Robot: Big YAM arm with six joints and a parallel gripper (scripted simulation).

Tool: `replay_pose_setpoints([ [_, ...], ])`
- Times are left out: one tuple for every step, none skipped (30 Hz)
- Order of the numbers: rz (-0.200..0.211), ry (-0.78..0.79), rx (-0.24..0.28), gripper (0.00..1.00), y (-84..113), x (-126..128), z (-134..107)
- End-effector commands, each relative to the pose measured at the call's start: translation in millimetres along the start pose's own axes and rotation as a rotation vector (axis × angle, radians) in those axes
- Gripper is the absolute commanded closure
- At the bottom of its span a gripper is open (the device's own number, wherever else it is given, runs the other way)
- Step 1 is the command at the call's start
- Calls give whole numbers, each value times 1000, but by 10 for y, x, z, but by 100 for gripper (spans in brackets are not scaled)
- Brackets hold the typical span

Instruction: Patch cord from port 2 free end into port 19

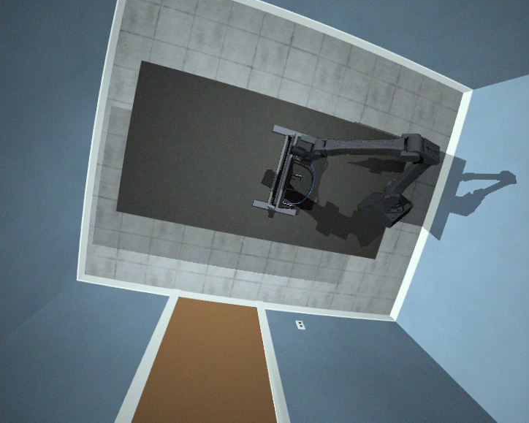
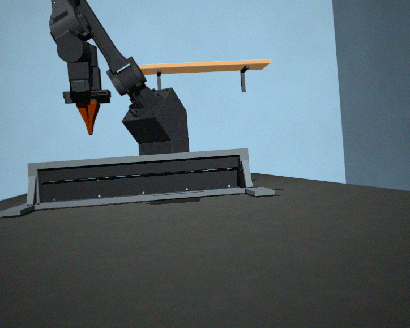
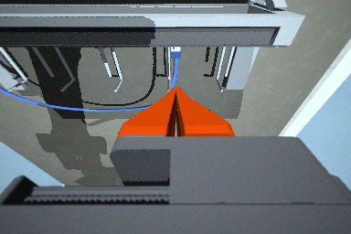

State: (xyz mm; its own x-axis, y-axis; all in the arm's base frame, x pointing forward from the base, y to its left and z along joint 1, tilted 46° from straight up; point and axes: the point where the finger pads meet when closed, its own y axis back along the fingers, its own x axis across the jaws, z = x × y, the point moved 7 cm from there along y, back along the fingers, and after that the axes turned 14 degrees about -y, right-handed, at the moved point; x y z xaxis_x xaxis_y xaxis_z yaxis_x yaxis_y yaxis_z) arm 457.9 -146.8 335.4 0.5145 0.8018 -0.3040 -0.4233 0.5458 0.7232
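Note:
The grey rack (image 1: 283,170) (image 2: 132,159) (image 3: 137,21) stands upright on the dark table (image 1: 193,159) (image 2: 241,251). The blue patch cord (image 1: 312,178) (image 3: 69,107) arcs along the panel's front side. Its blue plug (image 3: 175,55) sits against the panel, right below the top rail. My gripper (image 2: 89,131) (image 3: 175,92) has orange fingers pressed together with nothing between them. It hangs well above the rack's top rail, near the rack's left end in the exterior view, over the plug in the wrist view. The port numbers are hidden.
No cords hang from other ports beside the blue one. The robot's base (image 2: 157,123) stands on the table on the panel's front side. An orange shelf (image 2: 205,65) is on the back wall.

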Motion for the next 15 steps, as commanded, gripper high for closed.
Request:
replay_pose_setpoints([
  [14, -36, -78, 100, 353, -67, 234],
  [14, -36, -78, 100, 353, -68, 235],
  [14, -36, -78, 100, 353, -68, 235],
  [14, -36, -78, 100, 353, -68, 235],
  [14, -37, -79, 100, 353, -68, 236],
  [14, -37, -79, 100, 353, -69, 238],
  [14, -38, -80, 100, 353, -69, 239],
  [14, -38, -81, 100, 353, -70, 240],
  [14, -38, -81, 100, 353, -70, 242],
  [14, -39, -82, 100, 353, -71, 243],
  [14, -39, -82, 100, 353, -71, 244],
  [14, -39, -82, 100, 353, -72, 245],
  [13, -39, -82, 100, 351, -71, 242],
  [13, -39, -81, 100, 346, -70, 237],
  [13, -38, -80, 100, 340, -69, 229],
])
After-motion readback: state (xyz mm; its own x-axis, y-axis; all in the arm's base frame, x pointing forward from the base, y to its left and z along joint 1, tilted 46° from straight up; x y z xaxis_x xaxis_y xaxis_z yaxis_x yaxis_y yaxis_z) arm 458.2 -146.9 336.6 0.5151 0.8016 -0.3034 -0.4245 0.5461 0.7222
